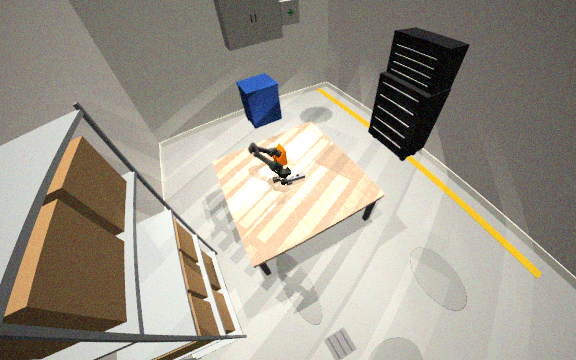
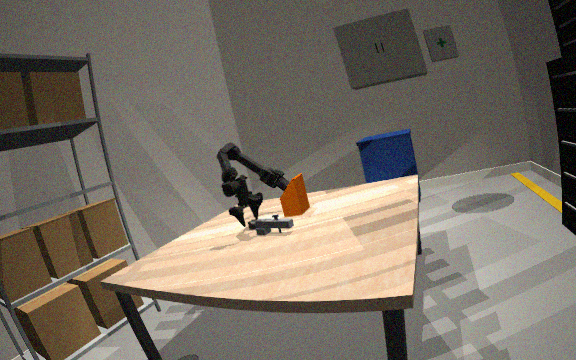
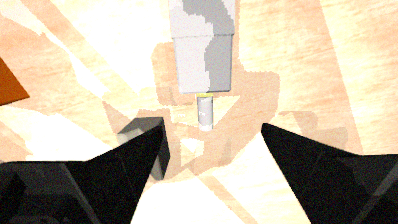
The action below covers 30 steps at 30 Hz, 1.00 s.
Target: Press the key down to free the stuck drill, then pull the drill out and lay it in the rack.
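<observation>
Drill (image 3: 204,114) is sticking out of the pale grey block (image 3: 202,47) as a short stub, lying on the wooden counter (image 2: 328,260) toward its far-left corner, beside the orange rack (image 2: 294,195). Gripper (image 3: 212,145) is hovering just before the stub, its fingers spreading about as wide as they go and gripping nothing.

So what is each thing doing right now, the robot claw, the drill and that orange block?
Gripper: open, holding nothing, pointing down just above the table.
Drill: lying flat on the table, its small bit end facing the gap between the fingers, untouched.
Orange block: standing upright on the table, behind the drill, apart from it.
Key: cannot tell from these views.
</observation>
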Each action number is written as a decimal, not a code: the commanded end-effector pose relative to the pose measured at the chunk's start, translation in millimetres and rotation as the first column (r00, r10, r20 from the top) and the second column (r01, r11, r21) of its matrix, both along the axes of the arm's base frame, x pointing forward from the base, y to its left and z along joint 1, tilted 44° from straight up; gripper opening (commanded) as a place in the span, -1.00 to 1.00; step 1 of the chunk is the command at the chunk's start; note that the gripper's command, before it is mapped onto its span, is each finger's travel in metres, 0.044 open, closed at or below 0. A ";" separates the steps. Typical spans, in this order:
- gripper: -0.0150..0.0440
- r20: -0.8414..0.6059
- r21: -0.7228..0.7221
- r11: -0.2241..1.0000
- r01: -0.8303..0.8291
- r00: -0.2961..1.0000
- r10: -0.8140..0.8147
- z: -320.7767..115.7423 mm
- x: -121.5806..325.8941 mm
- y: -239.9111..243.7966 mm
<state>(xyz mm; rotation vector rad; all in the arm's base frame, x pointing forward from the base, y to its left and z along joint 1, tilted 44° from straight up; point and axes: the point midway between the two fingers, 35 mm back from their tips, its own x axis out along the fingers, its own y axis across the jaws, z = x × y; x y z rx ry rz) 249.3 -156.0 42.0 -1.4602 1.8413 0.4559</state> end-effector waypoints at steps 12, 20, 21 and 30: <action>1.00 -0.015 -0.002 1.000 -0.003 1.000 0.003 -22.8 -3.8 -11.2; 1.00 -0.016 -0.003 1.000 -0.003 1.000 0.003 -33.5 -5.1 -17.3; 1.00 -0.016 -0.003 1.000 -0.003 1.000 0.003 -34.2 -5.2 -17.7; 0.56 -0.005 -0.005 1.000 0.000 1.000 0.000 -31.9 -2.5 -18.0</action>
